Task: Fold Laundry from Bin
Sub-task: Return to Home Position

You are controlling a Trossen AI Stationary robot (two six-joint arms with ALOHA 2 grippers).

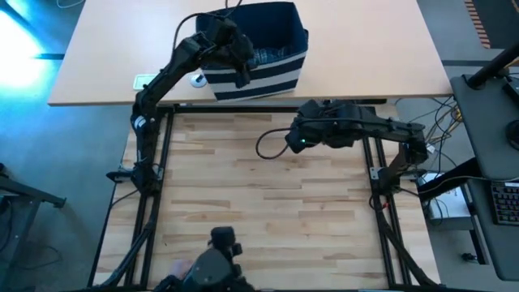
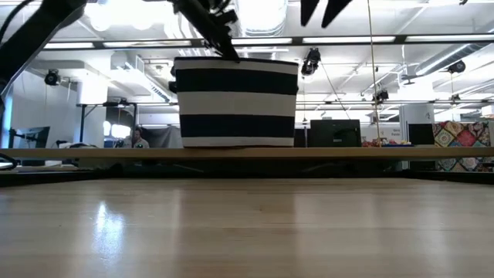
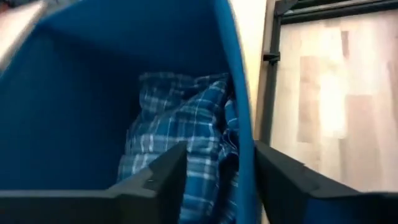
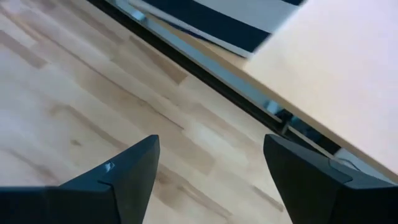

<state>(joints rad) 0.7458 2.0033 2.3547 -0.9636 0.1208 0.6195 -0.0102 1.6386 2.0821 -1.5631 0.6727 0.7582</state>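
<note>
bin: navy with pale stripes, the bin (image 1: pixel 258 81) stands on the far desk (image 1: pixel 365 49), near the edge that faces the near desk (image 1: pixel 268 203).
laundry: blue-and-white plaid laundry (image 3: pixel 180 118) lies bunched inside the bin, against the wall the left gripper is at.
around the bin: a small white item (image 1: pixel 146 79) and a round piece (image 1: pixel 197 79) lie on the far desk beside the bin, on the left arm's side. A black rail (image 1: pixel 268 108) runs between bin and near desk.
in the way: the bin's own wall stands between the left gripper's fingers. Nothing lies between the right gripper and the bin but the rail.
left gripper: left gripper (image 3: pixel 219 152) is at the bin's rim, part open and straddling the wall, one finger inside over the plaid and one outside. It holds nothing.
right gripper: right gripper (image 4: pixel 210 140) hangs over the near desk, short of the bin, spread wide and empty.
background: behind the bin in the low view are a monitor (image 2: pixel 333 133) and a far-off person (image 2: pixel 139 139).
hidden: the bin walls hide whatever is under the plaid. The low view shows only the striped wall, and the arms are cut off at its top.
</note>
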